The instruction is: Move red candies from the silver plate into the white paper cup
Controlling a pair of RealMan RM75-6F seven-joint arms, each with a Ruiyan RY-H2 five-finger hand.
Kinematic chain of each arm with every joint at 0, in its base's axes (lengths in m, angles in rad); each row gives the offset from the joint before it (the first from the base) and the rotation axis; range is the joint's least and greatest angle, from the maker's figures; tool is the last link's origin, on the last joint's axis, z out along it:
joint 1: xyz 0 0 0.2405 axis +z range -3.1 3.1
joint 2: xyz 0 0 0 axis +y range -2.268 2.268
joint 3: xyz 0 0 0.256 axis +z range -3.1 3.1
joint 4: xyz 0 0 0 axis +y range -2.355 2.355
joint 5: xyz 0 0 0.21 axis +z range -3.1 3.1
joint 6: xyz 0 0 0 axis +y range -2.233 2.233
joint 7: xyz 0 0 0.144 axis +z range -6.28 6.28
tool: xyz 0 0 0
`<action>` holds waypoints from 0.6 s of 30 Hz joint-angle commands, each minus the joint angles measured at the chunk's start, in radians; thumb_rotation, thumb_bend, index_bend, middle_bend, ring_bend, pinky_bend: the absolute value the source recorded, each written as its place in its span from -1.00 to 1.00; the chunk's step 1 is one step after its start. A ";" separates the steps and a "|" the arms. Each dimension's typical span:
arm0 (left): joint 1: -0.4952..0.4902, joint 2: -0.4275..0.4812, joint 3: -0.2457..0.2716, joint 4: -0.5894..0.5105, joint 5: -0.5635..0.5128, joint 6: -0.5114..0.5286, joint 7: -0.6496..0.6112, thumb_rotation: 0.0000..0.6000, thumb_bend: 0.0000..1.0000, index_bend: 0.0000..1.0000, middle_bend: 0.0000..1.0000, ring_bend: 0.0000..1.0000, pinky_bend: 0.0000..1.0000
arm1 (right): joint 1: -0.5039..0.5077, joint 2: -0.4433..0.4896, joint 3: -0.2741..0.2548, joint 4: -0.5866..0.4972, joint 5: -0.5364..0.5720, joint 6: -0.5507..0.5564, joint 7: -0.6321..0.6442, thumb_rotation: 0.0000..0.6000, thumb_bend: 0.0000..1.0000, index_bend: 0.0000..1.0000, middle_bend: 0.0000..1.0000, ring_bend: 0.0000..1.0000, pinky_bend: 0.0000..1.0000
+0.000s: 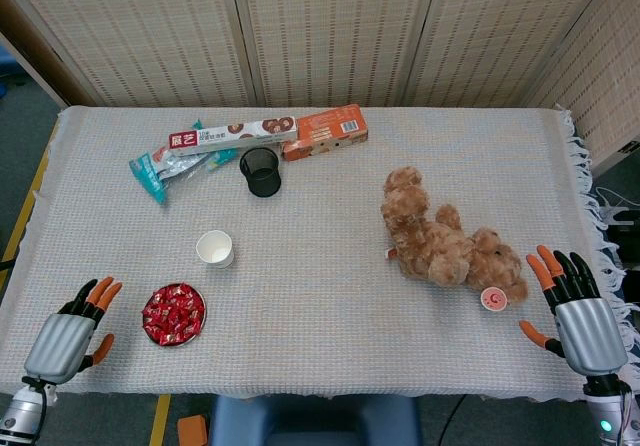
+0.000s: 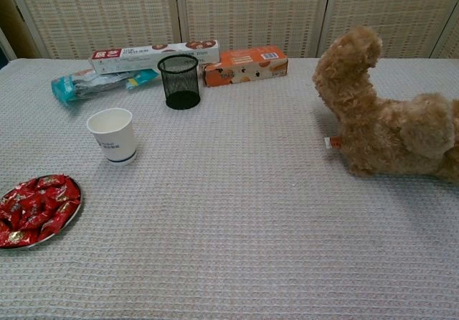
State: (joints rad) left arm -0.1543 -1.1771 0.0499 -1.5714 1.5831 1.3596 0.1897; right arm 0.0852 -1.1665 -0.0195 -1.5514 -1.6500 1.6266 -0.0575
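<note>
The red candies lie heaped on the silver plate, which sits on the table near its front edge, just in front of and slightly left of the white paper cup. The cup stands upright, mouth open, apart from the plate.

The left hand is just left of the plate, not touching it, fingers spread and holding nothing. The right hand is well apart from the plate, beyond the teddy bear, likewise released and empty.

Assessment: the candies appear individually wrapped in glossy foil, so light, small and likely slippery, with wrappers that crumple. A pinch across one piece on top of the heap looks soundest. The plate is shallow and may slide if pressed; the cup is light and could tip if knocked.
</note>
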 commanded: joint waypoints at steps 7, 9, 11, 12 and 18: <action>-0.043 -0.053 0.015 -0.080 -0.030 -0.109 0.258 1.00 -0.17 -1.00 -1.00 -0.96 0.36 | -0.004 0.000 0.001 -0.003 -0.015 -0.010 -0.001 1.00 -0.87 -1.00 -1.00 -1.00 -1.00; -0.056 -0.070 0.014 -0.082 -0.044 -0.138 0.294 1.00 -0.17 -1.00 -1.00 -0.94 0.41 | -0.005 0.003 0.000 -0.005 -0.014 -0.017 -0.002 1.00 -0.87 -1.00 -1.00 -1.00 -1.00; -0.069 -0.085 0.014 -0.082 -0.053 -0.164 0.308 1.00 -0.18 -1.00 -1.00 -0.91 0.49 | -0.006 0.006 0.001 -0.007 -0.016 -0.020 0.000 1.00 -0.87 -1.00 -1.00 -1.00 -1.00; -0.078 -0.095 0.012 -0.079 -0.054 -0.177 0.311 1.00 -0.18 -1.00 -1.00 -0.89 0.52 | -0.006 0.007 0.001 -0.007 -0.016 -0.021 0.000 1.00 -0.87 -1.00 -1.00 -1.00 -1.00; -0.113 -0.150 -0.001 -0.050 -0.049 -0.205 0.330 1.00 -0.17 -1.00 -1.00 -0.81 0.72 | -0.009 0.013 0.005 -0.009 -0.017 -0.027 0.008 1.00 -0.87 -1.00 -1.00 -1.00 -1.00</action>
State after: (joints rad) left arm -0.2590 -1.3170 0.0537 -1.6287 1.5345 1.1610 0.5133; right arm 0.0768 -1.1537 -0.0154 -1.5605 -1.6669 1.6001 -0.0505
